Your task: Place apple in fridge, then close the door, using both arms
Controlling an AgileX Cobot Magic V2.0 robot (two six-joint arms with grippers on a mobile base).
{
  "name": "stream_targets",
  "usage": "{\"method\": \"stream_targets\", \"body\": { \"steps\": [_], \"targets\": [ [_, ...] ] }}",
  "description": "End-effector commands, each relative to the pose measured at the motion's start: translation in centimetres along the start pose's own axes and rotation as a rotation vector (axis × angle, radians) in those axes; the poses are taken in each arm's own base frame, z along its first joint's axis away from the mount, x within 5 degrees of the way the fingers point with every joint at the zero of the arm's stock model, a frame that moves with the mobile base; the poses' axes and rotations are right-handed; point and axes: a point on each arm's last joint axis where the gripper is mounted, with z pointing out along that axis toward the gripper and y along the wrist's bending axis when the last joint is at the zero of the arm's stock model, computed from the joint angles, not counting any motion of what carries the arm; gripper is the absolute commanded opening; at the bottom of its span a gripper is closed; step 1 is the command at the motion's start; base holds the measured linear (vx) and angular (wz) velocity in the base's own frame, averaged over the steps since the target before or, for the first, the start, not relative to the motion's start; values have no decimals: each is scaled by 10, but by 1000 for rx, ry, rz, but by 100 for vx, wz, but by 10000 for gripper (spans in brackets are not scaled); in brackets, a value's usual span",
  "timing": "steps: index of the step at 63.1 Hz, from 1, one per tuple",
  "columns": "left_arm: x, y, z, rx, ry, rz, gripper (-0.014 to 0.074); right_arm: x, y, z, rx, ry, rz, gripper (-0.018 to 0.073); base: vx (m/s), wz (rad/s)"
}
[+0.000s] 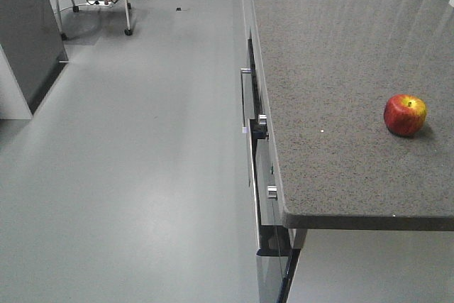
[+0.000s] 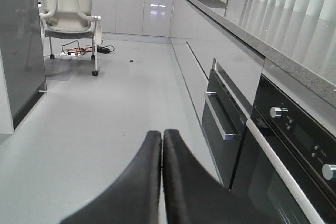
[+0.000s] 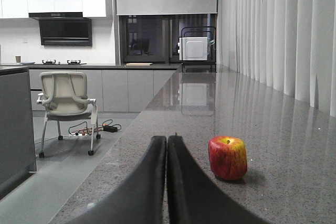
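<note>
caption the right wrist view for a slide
Shut right gripper above the grey counter, apple resting ahead to its right.

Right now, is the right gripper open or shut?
Shut. The right gripper has both fingers pressed together, holding nothing; the apple sits apart.

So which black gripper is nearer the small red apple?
The right gripper, shut, over the speckled grey countertop beside the red apple; the left gripper faces the grey floor.

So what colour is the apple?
The apple is red with a yellow-green patch; clearest in the right wrist view.
</note>
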Motion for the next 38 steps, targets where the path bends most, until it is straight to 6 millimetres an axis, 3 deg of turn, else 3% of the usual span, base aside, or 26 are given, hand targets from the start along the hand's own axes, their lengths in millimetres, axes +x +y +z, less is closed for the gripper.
{"method": "stream_targets", "body": {
  "steps": [1, 38],
  "targets": [
    [0, 0, 0, 13, -65, -17, -6, -1, 0, 0, 5, -55, -18, -3, 0, 0],
    [0, 0, 0, 13, -65, -17, -6, -1, 0, 0, 5, -55, -18, -3, 0, 0]
  ]
}}
